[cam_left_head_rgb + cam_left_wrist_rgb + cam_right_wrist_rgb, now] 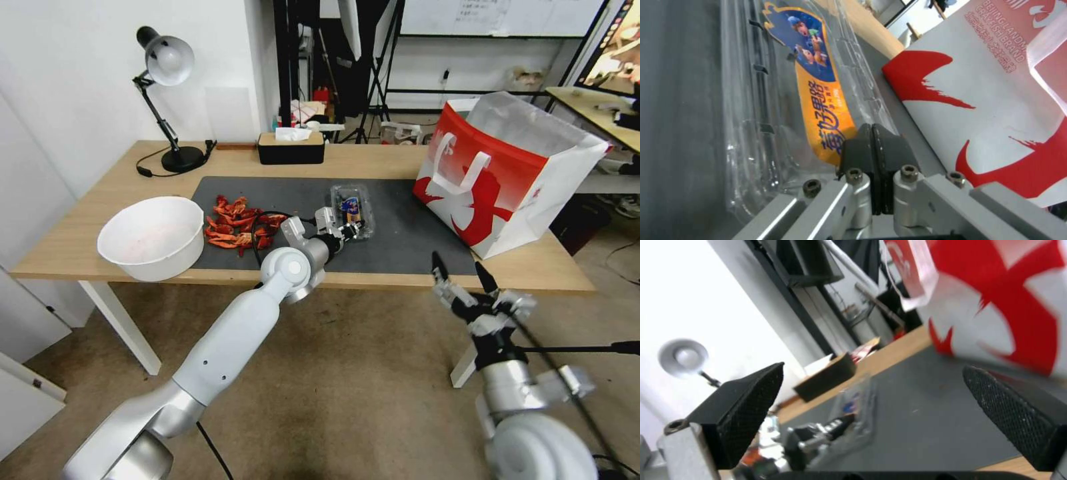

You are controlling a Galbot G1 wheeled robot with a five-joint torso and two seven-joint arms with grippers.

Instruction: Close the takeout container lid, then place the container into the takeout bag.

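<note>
The takeout container (pixel 352 208), a small clear clamshell, lies on the dark mat (pixel 407 240) just left of the takeout bag (pixel 497 190). Its lid (pixel 818 86), with an orange and blue label, lies down flat over the box. My left gripper (pixel 352 231) is at the container's near end with its fingers (pixel 889 150) pressed together against the clear plastic edge; nothing shows between the pads. The red and white bag (pixel 996 100) stands upright and open close beside it. My right gripper (pixel 460 270) hovers open in front of the table edge, facing the bag (pixel 1018 306) and the container (pixel 858 410).
A white bowl (pixel 152 237) sits at the table's left front, with red food pieces (pixel 237 225) on the mat beside it. A black tissue box (pixel 291 148) and a desk lamp (pixel 167 100) stand at the back. Bare mat lies between container and bag.
</note>
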